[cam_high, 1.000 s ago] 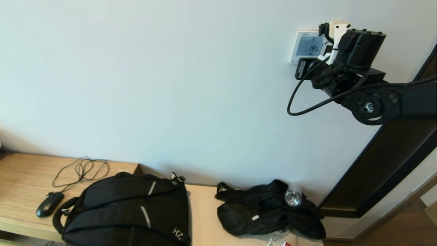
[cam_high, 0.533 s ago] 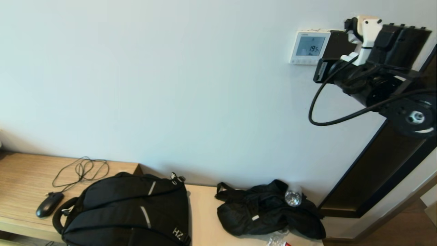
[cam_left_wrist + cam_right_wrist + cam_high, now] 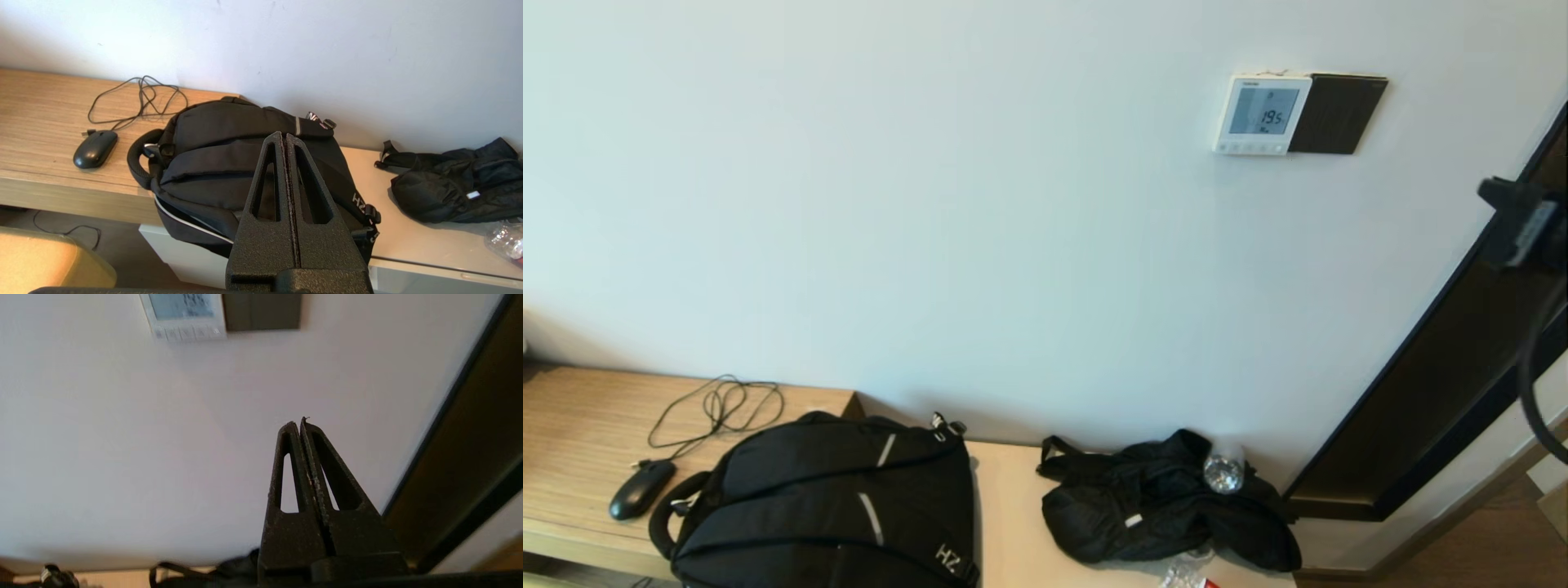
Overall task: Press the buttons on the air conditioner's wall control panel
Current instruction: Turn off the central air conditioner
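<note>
Half-cropped control panel point(image 3: 184, 316), button labels unreadable

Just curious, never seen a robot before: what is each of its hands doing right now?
Left tool: closed, holding nothing, above the backpack.
Right tool: closed, holding nothing, off the control panel.

A pale wall point(image 3: 931, 204) is filling most of the frame. A wooden desk point(image 3: 572, 433) is running along the lower left, joining a lighter ledge point(image 3: 1013, 523). A dark door frame point(image 3: 1429, 408) is slanting down the right.
</note>
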